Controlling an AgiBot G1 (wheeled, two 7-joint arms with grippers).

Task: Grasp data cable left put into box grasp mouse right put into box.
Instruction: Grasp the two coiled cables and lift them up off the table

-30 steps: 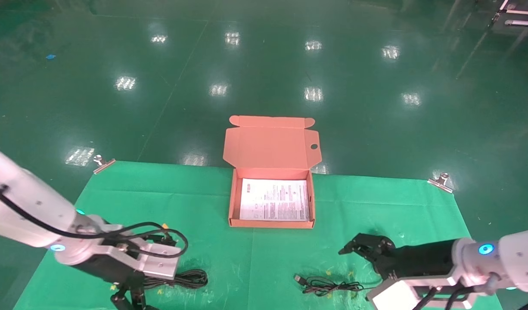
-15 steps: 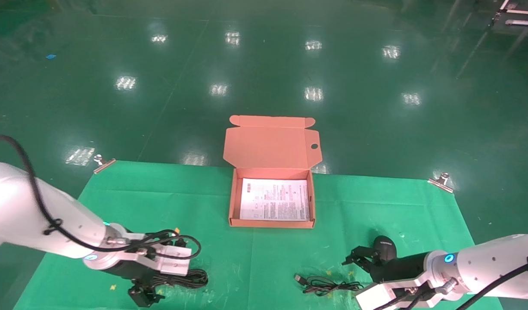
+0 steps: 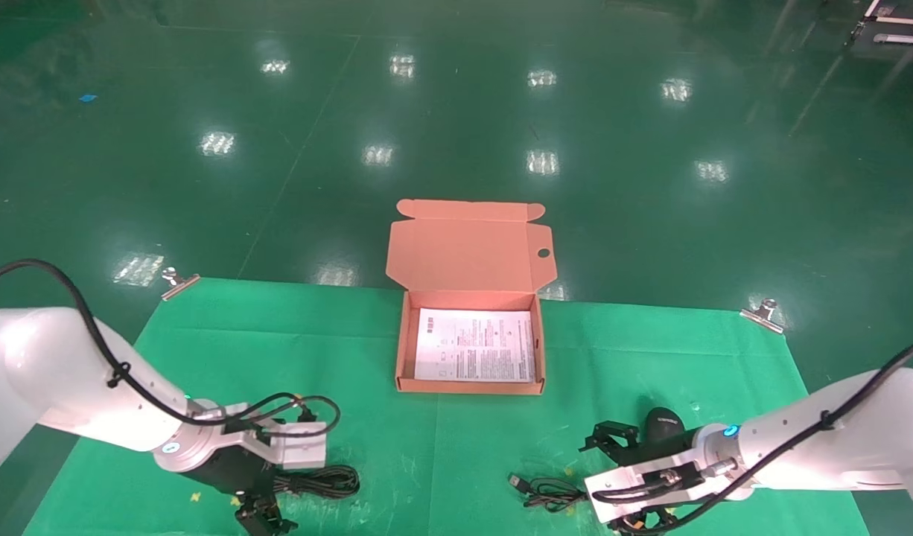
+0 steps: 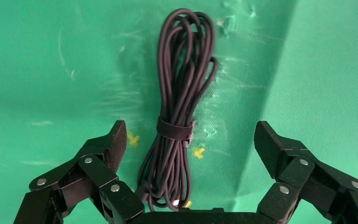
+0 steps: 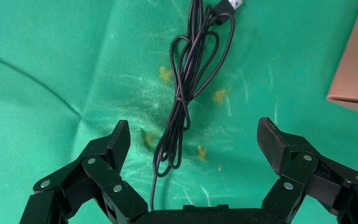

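- Work surface: bench covered by a green cloth (image 3: 293, 350), held down at its two far corners by metal clips, one on the left (image 3: 178, 282) and one on the right (image 3: 762, 311).
- Cloth shows creases, scuffs and small yellow flecks; wrist views show the same marks under both arms.
- Room: glossy dark green floor (image 3: 456, 112) beyond the bench, with rows of ceiling-light reflections. Part of a pale metal frame (image 3: 892, 22) shows at the far right corner.
- Box (image 3: 404, 350) sits at bench centre near the far edge, lid flap standing open toward the far side. Round hole in the flap on its right side. White printed sheet (image 3: 475, 345) lies flat inside.
- Data cable (image 4: 179, 112): bundle of black loops bound by a strap at mid-length, lying on the cloth at near left, well apart from the box.
- Left gripper (image 4: 191, 142) directly over the bundle, fingers spread wide, one on each side of the cable, neither touching it.
- Mouse (image 3: 663, 424): black, on the cloth at near right, partly hidden behind the right arm. Its thin cord (image 5: 189, 88) lies in loose loops with the USB plug (image 5: 227, 5) at the end, toward the bench centre.
- Right gripper (image 5: 193, 140) low over the cord loops, fingers wide apart, holding nothing. A corner of the box is visible at the edge of the right wrist view.
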